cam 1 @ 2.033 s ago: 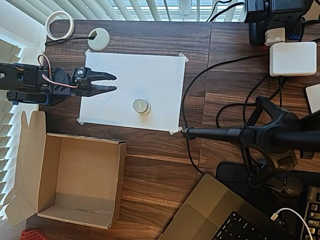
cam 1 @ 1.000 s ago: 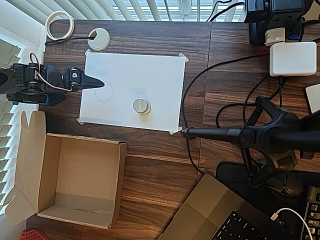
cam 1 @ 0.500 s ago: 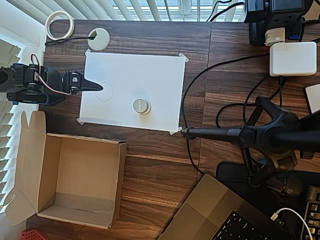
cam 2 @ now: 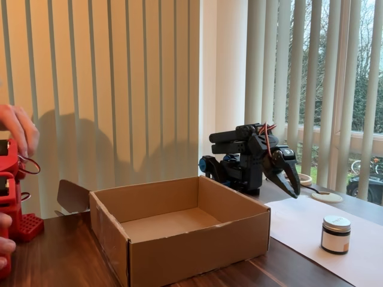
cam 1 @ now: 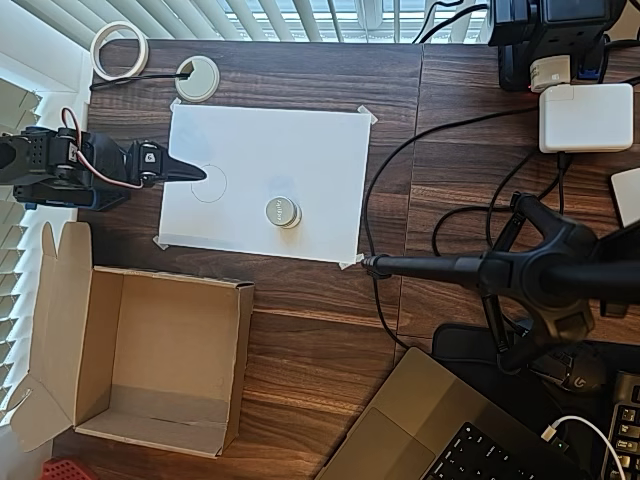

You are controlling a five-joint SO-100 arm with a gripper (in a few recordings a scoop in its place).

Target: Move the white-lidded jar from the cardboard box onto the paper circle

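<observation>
The white-lidded jar (cam 1: 283, 212) (cam 2: 336, 234) stands upright on the white paper sheet (cam 1: 300, 150), right of centre and near its front edge. A thin pencil circle (cam 1: 208, 183) of about the jar's width lies bare to the jar's left. I cannot tell whether this is the paper circle or whether another outline lies under the jar. My gripper (cam 1: 197, 173) (cam 2: 293, 190) is shut on nothing, its tips at that circle's left rim and well clear of the jar. The cardboard box (cam 1: 150, 360) (cam 2: 179, 233) sits open with nothing inside.
A tape roll (cam 1: 120, 48) and a white grommet (cam 1: 197, 77) lie at the table's back left. A black stand (cam 1: 540, 275), cables, a white charger (cam 1: 585, 117) and a laptop (cam 1: 450, 430) crowd the right side. A person's hand (cam 2: 18, 128) shows at the left edge.
Over two seconds my gripper went from open to shut and drew back left, off the paper's middle. Jar and box have not moved. Nothing differs in the last half second.
</observation>
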